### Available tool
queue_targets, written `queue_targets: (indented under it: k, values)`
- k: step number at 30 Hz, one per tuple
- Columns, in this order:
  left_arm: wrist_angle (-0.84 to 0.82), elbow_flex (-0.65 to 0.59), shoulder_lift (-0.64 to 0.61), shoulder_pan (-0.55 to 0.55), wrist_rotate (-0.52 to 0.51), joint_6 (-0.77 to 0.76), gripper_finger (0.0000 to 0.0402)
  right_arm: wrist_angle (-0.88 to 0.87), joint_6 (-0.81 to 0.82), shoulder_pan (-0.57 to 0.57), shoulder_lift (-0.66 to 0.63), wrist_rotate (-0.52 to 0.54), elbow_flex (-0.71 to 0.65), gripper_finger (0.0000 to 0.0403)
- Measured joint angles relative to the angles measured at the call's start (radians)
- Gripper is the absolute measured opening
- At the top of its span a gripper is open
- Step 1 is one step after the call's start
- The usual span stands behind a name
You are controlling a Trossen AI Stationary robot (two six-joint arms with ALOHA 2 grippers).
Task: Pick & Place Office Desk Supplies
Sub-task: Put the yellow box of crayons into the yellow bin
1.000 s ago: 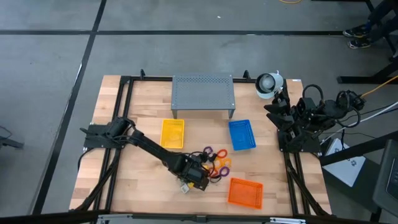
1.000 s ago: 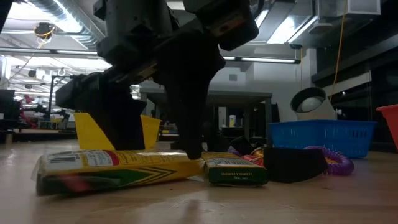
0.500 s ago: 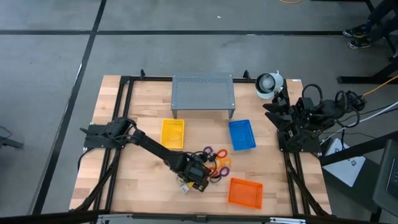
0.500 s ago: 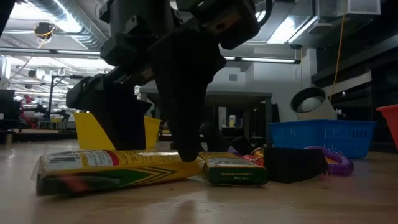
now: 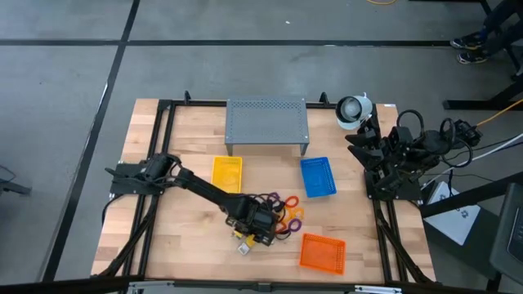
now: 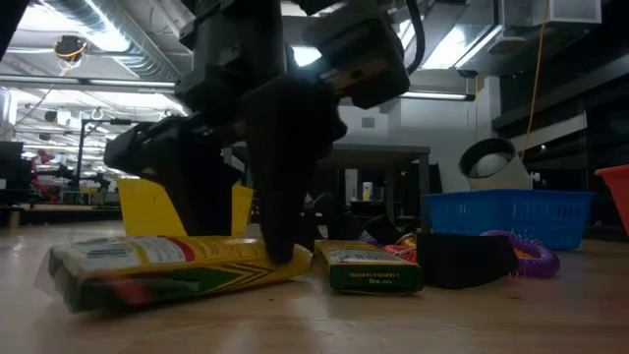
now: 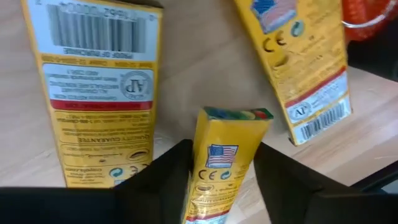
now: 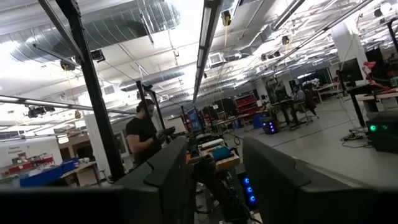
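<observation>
Three yellow-and-white packets show in the left wrist view. One packet [image 7: 93,93] and another [image 7: 295,62] lie flat on the table. The third, the middle packet [image 7: 227,149], stands on a narrow long side between the fingers of my left gripper [image 7: 224,186], which is shut on it. In the high view my left gripper [image 5: 255,229] is at the table's near middle, beside the purple loops [image 5: 274,200] and orange loops [image 5: 292,215]. My right gripper [image 8: 214,180] is open, raised at the table's right edge and facing the room. My left gripper pinches the middle packet's two broad faces [image 7: 198,177] between its two fingers [image 7: 165,183]. They come steeply from above and lie across the packet. In the low view one finger [image 6: 280,197] stands at the packet's right end [image 6: 285,264]. The packet [image 6: 167,267] rests on the table.
A yellow tray [image 5: 226,175], a blue tray [image 5: 318,177] and an orange tray [image 5: 322,251] lie around the pile. The grey perforated stand [image 5: 266,122] is at the far middle. A white round device [image 5: 353,109] stands at the far right.
My left gripper has sunk toward the table and tipped steeper, and its fingers have drawn together on the middle packet. In the low view that packet has shifted slightly toward the picture's left and turned a little.
</observation>
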Motion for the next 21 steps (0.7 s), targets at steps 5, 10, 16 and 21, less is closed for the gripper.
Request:
queue_targets:
  k: [5, 10, 16, 21]
  values:
    - [0.000, -0.002, -0.002, 0.009, 0.007, -0.008, 0.0113, 0.000, 0.007, 0.000, 0.000, 0.000, 0.000, 0.0160]
    - [0.045, -0.003, 0.000, 0.019, 0.050, -0.007, 0.0084, 0.000, 0.007, 0.000, 0.000, 0.000, 0.000, 0.0160]
    - [0.069, 0.058, 0.002, 0.019, 0.060, -0.007, 0.0078, 0.002, 0.007, 0.000, 0.000, 0.000, 0.000, 0.0160]
    - [0.000, 0.142, 0.003, 0.024, 0.041, 0.011, 0.0077, 0.009, 0.003, 0.000, 0.000, -0.003, 0.000, 0.0160]
